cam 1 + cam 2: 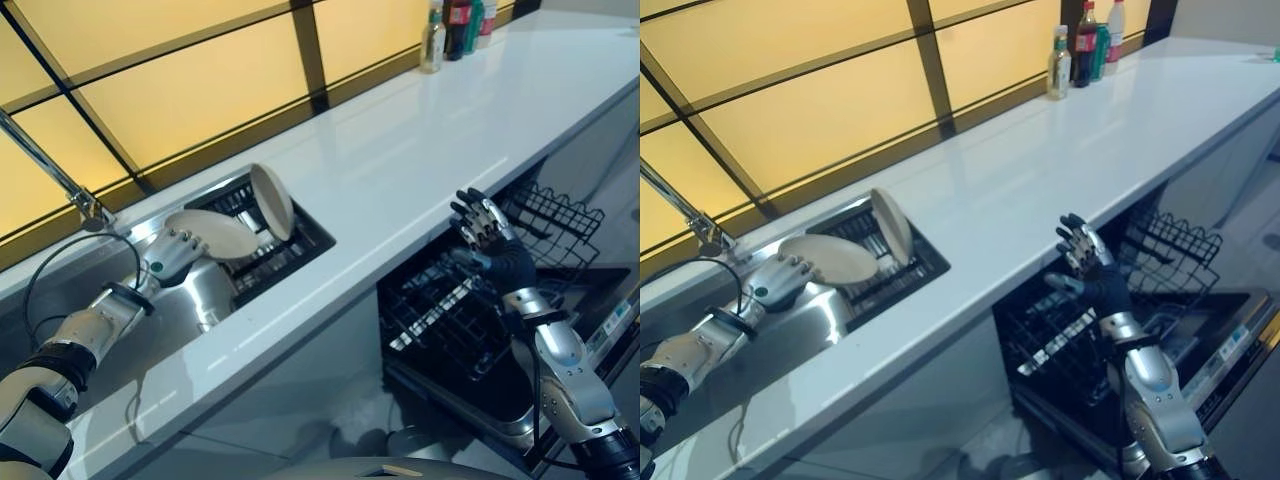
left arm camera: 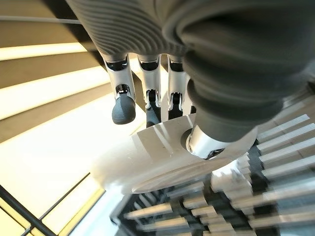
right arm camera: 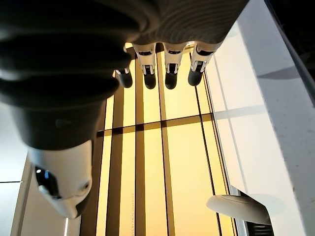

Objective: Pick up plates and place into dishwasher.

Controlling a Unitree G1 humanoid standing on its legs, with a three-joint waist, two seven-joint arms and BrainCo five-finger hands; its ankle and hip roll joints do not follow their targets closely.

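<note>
Fingers and thumb of the left hand (image 1: 172, 255) pinch the rim of a pale plate (image 1: 212, 233), which rides nearly flat above the dark rack (image 1: 262, 250) in the sink (image 1: 195, 300), and that thin edge-hold looks like the weak spot: any tilt could let it slide out and drop onto the rack or knock the second plate (image 1: 272, 202) standing upright just beside it. Over by the open dishwasher (image 1: 470, 330), the right hand (image 1: 484, 232) hangs spread and empty above the wire basket (image 1: 440, 310), so the carry across the white counter (image 1: 400, 170) is one-handed, with the counter's front edge a likely snag on the way down.
</note>
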